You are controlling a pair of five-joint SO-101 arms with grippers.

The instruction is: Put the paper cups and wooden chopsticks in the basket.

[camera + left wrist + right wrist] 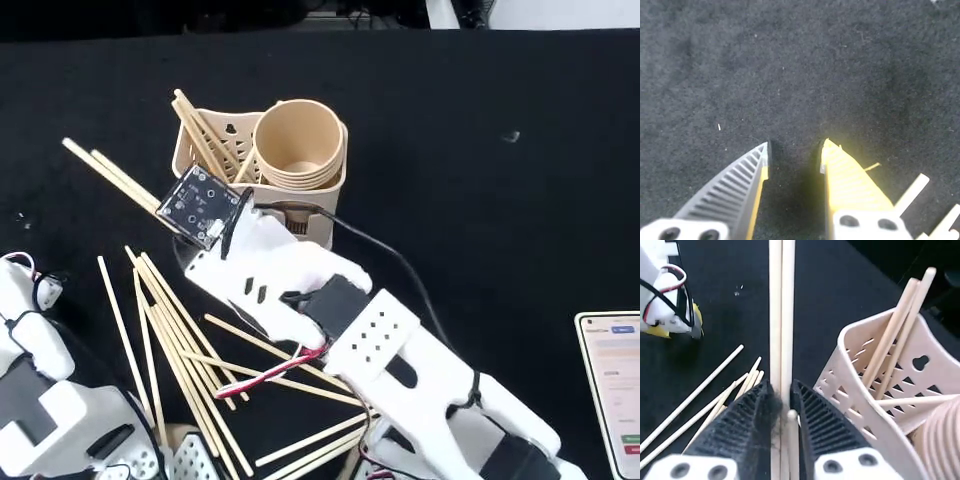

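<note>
Right gripper [782,402]: clamping three held chopsticks [781,300], just beside basket [852,347].
Paper cups [298,145]: sitting stacked inside basket.
Loose chopsticks [185,340]: lying near basket.
Left gripper [793,150]: resting on the table part-open, gripping nothing, well apart from basket.

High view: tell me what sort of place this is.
Likely a robot practice bench: a black cloth-covered table, the white right arm over it, and wooden chopsticks strewn beside a basket of paper cups.
</note>
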